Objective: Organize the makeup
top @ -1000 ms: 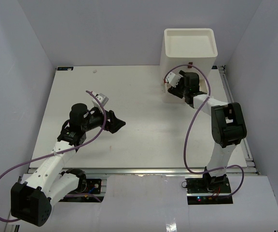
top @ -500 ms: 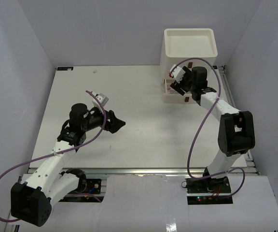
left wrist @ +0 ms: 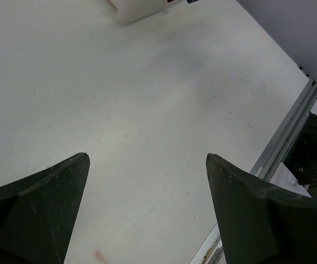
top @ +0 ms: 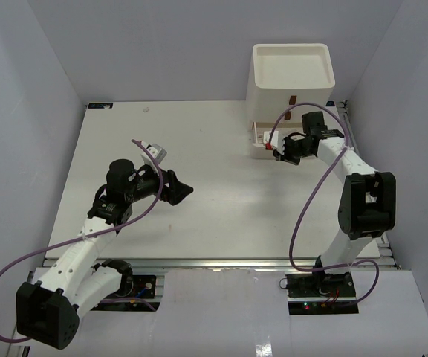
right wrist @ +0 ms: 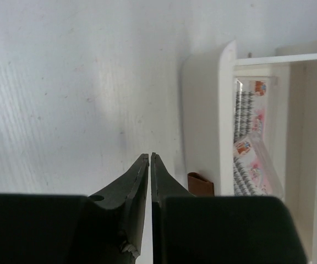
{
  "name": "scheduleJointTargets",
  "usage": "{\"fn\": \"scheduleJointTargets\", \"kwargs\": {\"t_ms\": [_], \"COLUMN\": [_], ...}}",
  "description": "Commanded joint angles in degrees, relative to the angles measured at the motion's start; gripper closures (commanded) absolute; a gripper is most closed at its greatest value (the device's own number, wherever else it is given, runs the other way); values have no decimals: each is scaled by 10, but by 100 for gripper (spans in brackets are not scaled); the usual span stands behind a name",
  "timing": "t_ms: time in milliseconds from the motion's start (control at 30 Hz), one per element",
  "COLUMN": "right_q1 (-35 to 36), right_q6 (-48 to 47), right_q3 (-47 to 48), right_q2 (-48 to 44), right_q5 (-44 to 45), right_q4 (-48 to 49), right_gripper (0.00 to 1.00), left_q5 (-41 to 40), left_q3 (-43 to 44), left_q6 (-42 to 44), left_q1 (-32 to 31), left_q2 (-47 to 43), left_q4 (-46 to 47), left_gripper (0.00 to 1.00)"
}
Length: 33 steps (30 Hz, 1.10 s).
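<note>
Right wrist: right pincer (right wrist: 149,158) pressed together; drawer (right wrist: 227,110) half hides packets (right wrist: 245,149). Left wrist: left pincer (left wrist: 147,159) spread.

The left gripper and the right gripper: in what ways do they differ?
The left gripper stands wide open; the right gripper is shut. The left gripper hangs over bare table; the right gripper is beside the open drawer of the drawer unit. Both are dark and hold nothing.
</note>
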Motion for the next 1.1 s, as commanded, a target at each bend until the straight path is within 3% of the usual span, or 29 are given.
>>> {"fn": "scheduleJointTargets", "kwargs": {"t_ms": [0,200,433,667,800,1067], "right_q1": [9,32,45,54,54,55], "right_q6": [-49,46,145,159,169,187], "right_q3": [17,13,16,-30,-26,7], "right_q2": [12,71,119,126,141,180], "right_q5": [94,229,323,376,379,394], "right_q4": [-15,121,294,494,534,592], "right_gripper": [88,87,83,70,68,54], "left_q5": [12,13,9,9,9,6], "left_q3": [6,6,5,6,5,4], "left_q6": [1,0,1,2,1,1], "left_q1": [1,1,1,1,1,1], "left_q2": [-11,-10,-7,-3,-2,4], "left_q4": [3,4,3,3,3,2], "left_gripper": [2,2,2,2,2,2]}}
